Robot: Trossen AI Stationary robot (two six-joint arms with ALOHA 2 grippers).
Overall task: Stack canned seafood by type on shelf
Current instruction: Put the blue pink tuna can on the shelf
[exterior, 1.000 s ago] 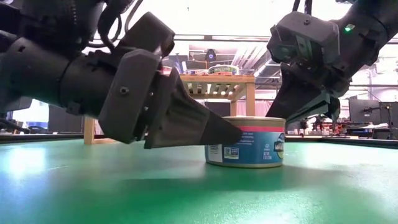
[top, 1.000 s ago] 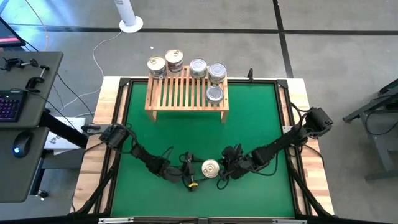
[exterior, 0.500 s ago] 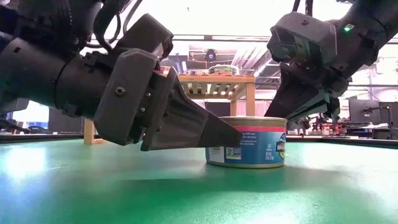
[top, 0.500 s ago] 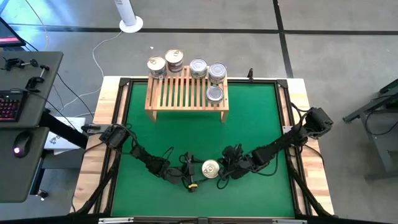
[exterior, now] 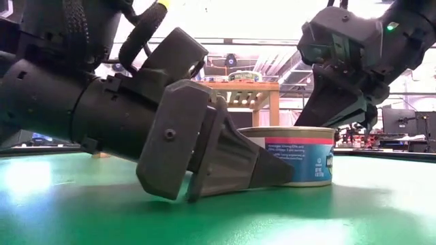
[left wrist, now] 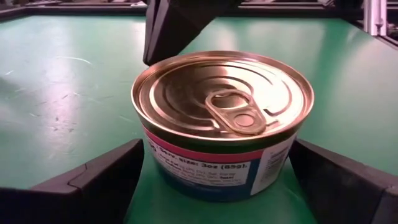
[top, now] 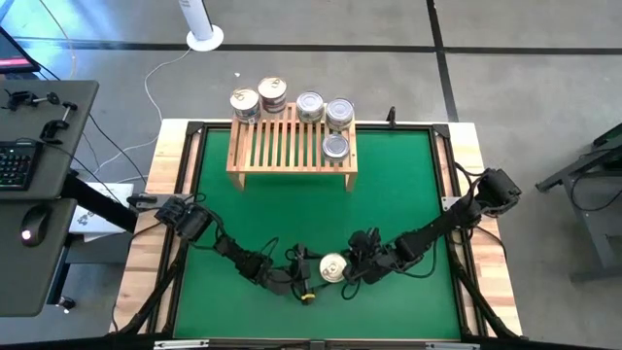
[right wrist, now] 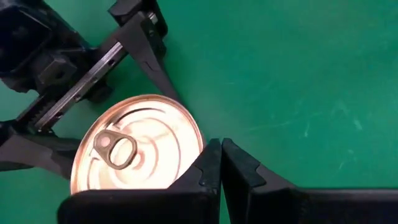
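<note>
Left gripper: fingers spread wide, one on each side of the tin, low on the mat.
Right gripper: fingers pressed together, tips at the tin's rim.
Tin: gold lid, upright on the green mat, near edge.
Shelf: far end, five tins on top.

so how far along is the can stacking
Mostly done: the shelf already carries tins along its back edge, some stacked. In hand: the open left gripper straddles a gold-lidded tin on the green mat, not yet clamped; the shut right gripper sits beside it. That tin remains to be shelved.
</note>
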